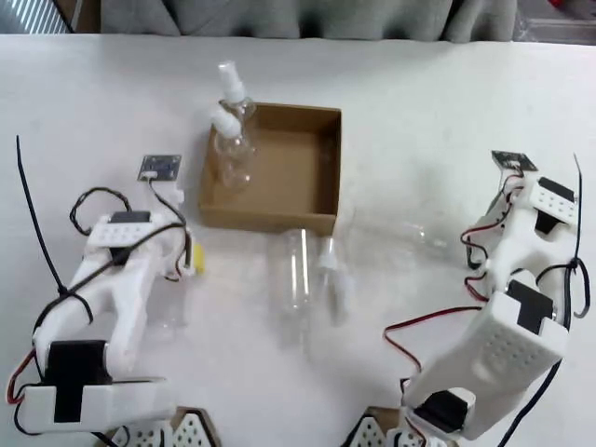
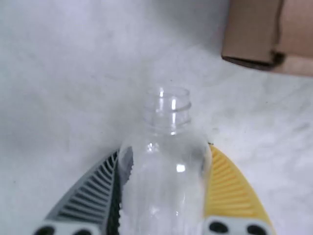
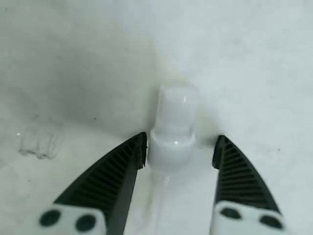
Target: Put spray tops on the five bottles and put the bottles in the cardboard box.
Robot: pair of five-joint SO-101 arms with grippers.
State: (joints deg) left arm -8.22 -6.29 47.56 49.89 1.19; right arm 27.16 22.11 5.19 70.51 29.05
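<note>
Nearest, the left claw (image 2: 167, 156) is clenched on an uncapped bottle (image 2: 171, 117). Its grey and yellow jaws press the bottle's shoulders, and the open neck points toward a corner of the cardboard box (image 2: 254, 34) at upper right. The right claw (image 3: 181, 142) is released and straddles a white spray top (image 3: 173, 122) on the worktop (image 3: 254, 49); one jaw touches it, the other stands apart.

In the middle of the high view a second bare bottle (image 1: 296, 270) lies with a loose spray top (image 1: 329, 256) just beside it. A third bare bottle (image 1: 410, 233) lies further right. Farther up, the cardboard box holds two topped bottles (image 1: 231, 140) in its left part.

As I judge it, two of the five are done, and three still need tops and boxing.
</note>
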